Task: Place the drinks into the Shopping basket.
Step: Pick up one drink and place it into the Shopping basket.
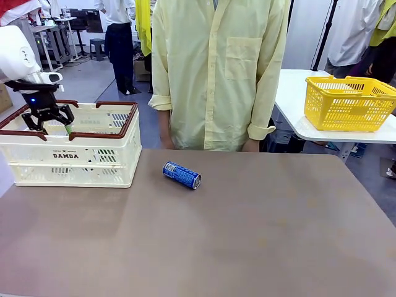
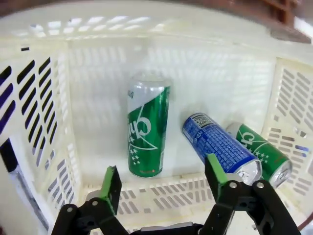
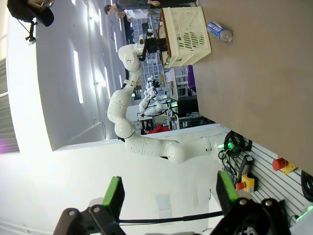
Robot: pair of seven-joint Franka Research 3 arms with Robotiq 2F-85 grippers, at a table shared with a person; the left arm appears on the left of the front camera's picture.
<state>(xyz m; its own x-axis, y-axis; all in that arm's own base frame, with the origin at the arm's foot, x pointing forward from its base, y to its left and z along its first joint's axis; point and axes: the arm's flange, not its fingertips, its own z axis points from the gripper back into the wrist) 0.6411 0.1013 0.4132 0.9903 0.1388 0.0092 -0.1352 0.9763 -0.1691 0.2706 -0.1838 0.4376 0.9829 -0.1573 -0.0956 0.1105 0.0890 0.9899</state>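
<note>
Landmark: the Shopping basket (image 1: 71, 162), cream with a dark rim, standing on the desk (image 1: 247, 235) at the robot's left-hand corner; every place below is told from it.

Blue can on the desk (image 1: 181, 175): nearest of the loose things, lying on its side just beyond the basket's right-hand wall, apart from it and untouched. I take it for the one drink not yet put away, left where a reach from either arm could take it.

Left pincer (image 1: 48, 119): hanging over the basket's open top, near its left end, fingers pointing down into it. In the left wrist view the left pincer's (image 2: 164, 178) green pads stand wide apart with nothing between them.

Green can in the basket (image 2: 147, 126): right under those spread jaws, at the basket floor near a side wall. It looks let go of, jaws wide so it can drop clear.

Other cans in the basket: a blue can inside (image 2: 220, 148) and a second green can (image 2: 259, 152) lie side by side, touching, toward the basket's corner.

Right pincer (image 3: 168, 193): jaws fully apart, empty, well away from the basket, which sits far off in its view.

Person (image 1: 216, 74): standing behind the desk's far edge, to the right of the basket, hands out of sight.

Yellow mesh basket (image 1: 346, 102): farthest, on a separate white table, no part of this job.
</note>
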